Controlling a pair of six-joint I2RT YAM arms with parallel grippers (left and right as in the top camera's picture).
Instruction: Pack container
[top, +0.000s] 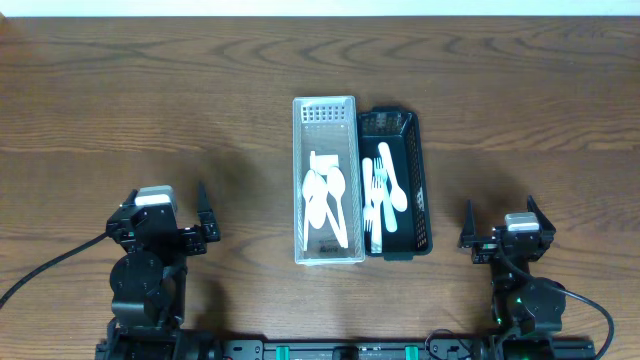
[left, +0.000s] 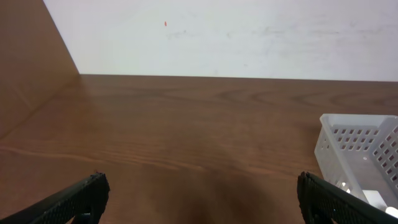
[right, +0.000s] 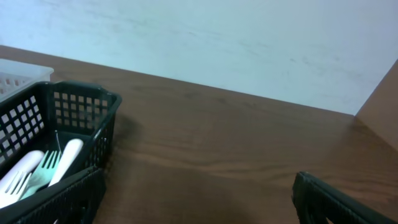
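Note:
A white slotted basket (top: 300, 180) stands mid-table holding several white plastic spoons (top: 325, 200). Beside it on the right a black slotted basket (top: 425, 200) holds white forks and spoons (top: 385, 195). My left gripper (top: 170, 215) rests open and empty at the front left; its view shows the white basket's corner (left: 360, 149) to the right. My right gripper (top: 500, 230) rests open and empty at the front right; its view shows the black basket (right: 93, 106) with a fork (right: 40, 171) to the left. Both sets of fingertips (left: 199, 199) (right: 196, 199) are spread wide over bare wood.
The wooden table (top: 150, 110) runs out to a white wall at the back (left: 217, 31). A wooden side panel (left: 31, 68) stands at the far left and another at the far right (right: 382, 106).

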